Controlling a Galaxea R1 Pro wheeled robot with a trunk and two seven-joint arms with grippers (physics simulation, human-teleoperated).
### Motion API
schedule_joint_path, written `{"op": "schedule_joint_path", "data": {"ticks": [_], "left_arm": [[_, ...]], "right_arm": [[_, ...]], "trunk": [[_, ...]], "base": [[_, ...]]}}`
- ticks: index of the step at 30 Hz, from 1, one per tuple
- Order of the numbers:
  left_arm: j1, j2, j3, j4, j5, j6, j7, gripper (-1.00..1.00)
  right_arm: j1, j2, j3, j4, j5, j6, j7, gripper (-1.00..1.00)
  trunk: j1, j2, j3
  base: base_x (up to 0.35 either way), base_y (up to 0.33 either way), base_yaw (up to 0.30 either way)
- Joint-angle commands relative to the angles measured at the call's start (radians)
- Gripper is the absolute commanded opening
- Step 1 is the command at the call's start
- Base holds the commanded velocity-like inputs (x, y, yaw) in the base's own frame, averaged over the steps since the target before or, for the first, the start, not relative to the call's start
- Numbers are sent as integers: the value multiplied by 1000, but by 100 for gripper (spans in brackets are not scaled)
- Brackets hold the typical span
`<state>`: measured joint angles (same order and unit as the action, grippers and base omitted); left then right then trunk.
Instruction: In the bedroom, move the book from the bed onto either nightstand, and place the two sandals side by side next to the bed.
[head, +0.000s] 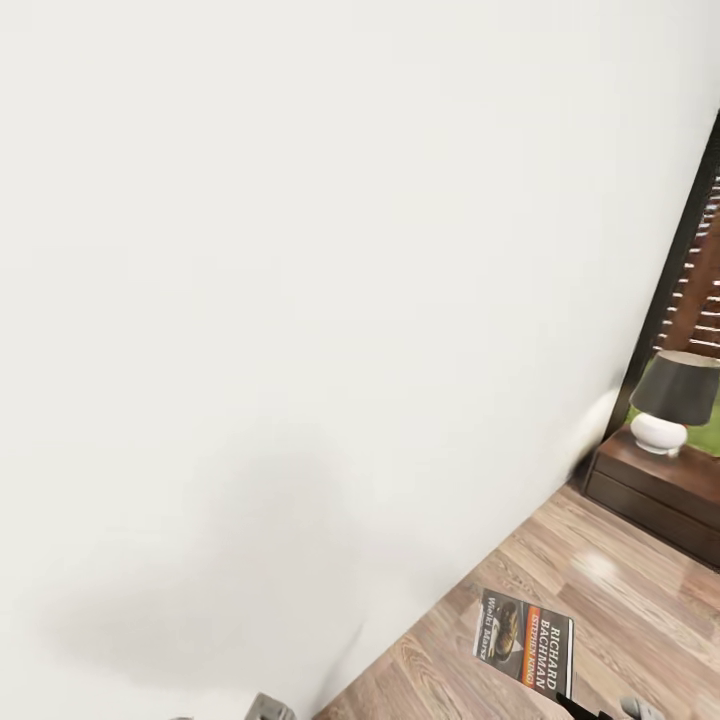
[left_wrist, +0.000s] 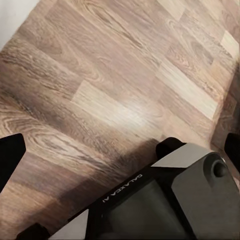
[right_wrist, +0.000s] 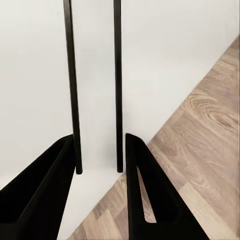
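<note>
**Both grippers, seen from the wrist cameras.**
Your black two-fingered right gripper (right_wrist: 100, 142) is clamped on the thin dark-covered paperback book (head: 525, 650), with one finger pressed against each cover. Your black two-fingered left gripper (left_wrist: 121, 147) points downward, its fingertips (left_wrist: 10, 155) spread wide apart, above a grey housing (left_wrist: 165, 200) of your own body lettered GALAXEA.

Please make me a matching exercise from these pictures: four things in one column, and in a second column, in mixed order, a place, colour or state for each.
Column one:
1. book
2. lamp
3. nightstand
4. floor

Column two:
A. stands on the nightstand
B. light wood planks
C. held in the right gripper
D. dark brown, with drawers

Pairs: 1-C, 2-A, 3-D, 4-B
</note>
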<state>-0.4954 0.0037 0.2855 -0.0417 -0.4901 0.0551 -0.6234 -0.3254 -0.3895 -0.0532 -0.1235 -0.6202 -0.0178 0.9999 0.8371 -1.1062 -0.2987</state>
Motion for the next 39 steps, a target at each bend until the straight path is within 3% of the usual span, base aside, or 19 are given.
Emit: {"op": "schedule_joint_path", "data": {"ticks": [1, 39], "left_arm": [[0, -1, 9, -1, -12, 5, -3, 100], [0, -4, 9, 0, -23, -11, 1, 100]], "right_arm": [[-1, 0, -10, 1, 3, -2, 3, -100], [-1, 0, -10, 1, -1, -2, 5, -100]], "trunk": [[0, -1, -1], [0, -1, -1]], "base": [[0, 0, -278], [0, 0, -264]]}}
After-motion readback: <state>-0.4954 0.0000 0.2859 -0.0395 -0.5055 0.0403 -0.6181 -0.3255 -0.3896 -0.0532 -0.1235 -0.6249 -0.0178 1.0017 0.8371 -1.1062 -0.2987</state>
